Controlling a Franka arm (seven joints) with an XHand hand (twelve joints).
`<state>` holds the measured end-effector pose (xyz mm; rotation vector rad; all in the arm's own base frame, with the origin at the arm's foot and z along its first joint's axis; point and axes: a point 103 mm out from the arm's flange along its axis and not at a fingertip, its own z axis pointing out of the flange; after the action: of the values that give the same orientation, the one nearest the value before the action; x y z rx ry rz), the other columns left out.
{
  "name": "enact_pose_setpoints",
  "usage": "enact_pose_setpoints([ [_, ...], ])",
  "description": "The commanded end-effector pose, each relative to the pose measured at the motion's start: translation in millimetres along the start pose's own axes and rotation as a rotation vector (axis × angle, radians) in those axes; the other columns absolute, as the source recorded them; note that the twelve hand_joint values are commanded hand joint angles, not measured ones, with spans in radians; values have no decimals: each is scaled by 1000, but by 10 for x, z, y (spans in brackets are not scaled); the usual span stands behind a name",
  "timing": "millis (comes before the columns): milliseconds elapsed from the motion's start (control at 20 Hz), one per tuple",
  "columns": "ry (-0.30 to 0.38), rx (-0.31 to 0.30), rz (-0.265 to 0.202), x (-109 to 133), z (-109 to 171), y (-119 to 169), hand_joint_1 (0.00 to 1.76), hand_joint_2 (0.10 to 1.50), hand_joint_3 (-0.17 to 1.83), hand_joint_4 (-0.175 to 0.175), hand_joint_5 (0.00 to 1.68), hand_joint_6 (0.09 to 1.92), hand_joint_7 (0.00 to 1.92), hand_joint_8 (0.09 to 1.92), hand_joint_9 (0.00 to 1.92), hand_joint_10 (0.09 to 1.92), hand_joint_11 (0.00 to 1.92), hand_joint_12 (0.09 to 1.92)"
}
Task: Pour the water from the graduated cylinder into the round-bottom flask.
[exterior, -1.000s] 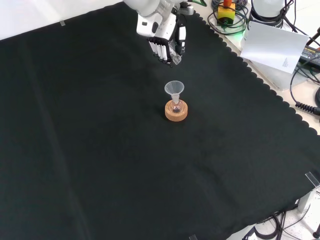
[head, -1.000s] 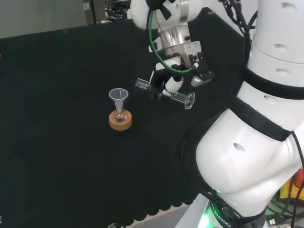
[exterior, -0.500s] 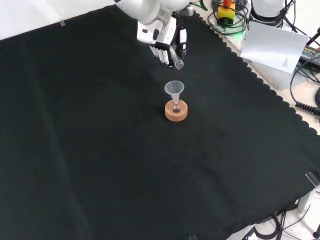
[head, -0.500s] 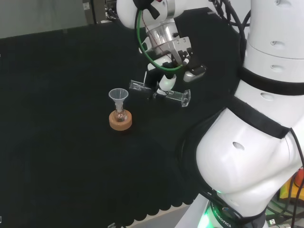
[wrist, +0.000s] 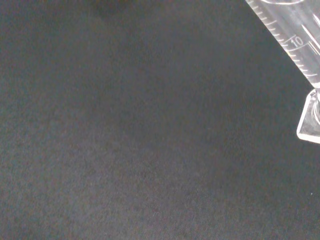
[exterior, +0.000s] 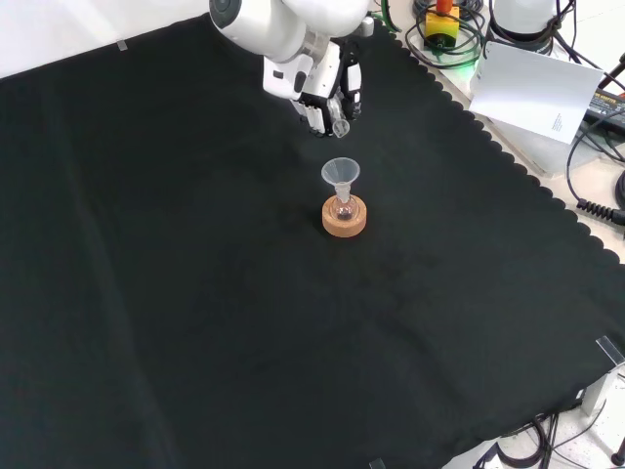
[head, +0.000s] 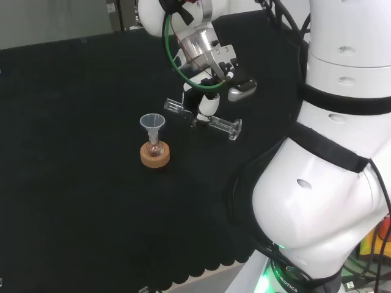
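Note:
The clear graduated cylinder (head: 221, 124) lies almost level in the air, with the hand (head: 209, 104) shut on its middle. In the head view its mouth end points left and its square foot points right. It hangs just right of and slightly above the clear funnel (head: 152, 122), which sits in the small round-bottom flask (head: 154, 146) on a cork ring (head: 154, 157). In the front view the hand (exterior: 317, 96) is above the funnel (exterior: 341, 173), and the cylinder's mouth (exterior: 340, 127) shows below the fingers. The wrist view shows the cylinder's scale (wrist: 295, 42) and foot over black cloth.
The arm's big white links (head: 330, 183) stand at the right of the head view. In the front view the cloth's scalloped edge (exterior: 508, 166) runs down the right side, with a white sheet (exterior: 537, 93) and cables (exterior: 596, 205) beyond it.
The hand has carried the cylinder left in the head view, bringing its mouth end closer to the funnel. The flask, funnel and cork ring have not moved.

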<state>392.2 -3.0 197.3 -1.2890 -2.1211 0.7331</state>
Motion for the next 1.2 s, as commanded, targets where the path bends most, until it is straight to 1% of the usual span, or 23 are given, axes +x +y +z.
enact_pose_setpoints([
  [50,-21,32,2,58,-44,37,1240,1161,3,-175,868,1146,907,1145,1354,135,1116,853],
  [550,-91,130,24,159,-57,82,1241,1160,1,-175,872,1140,911,1139,1358,132,1120,856],
  [950,-136,181,53,213,-125,80,1242,1160,0,-175,874,1138,913,1136,1360,130,1123,856],
  [1200,-153,247,85,247,-149,128,1242,1159,0,-175,874,1137,913,1136,1361,128,1124,856],
])
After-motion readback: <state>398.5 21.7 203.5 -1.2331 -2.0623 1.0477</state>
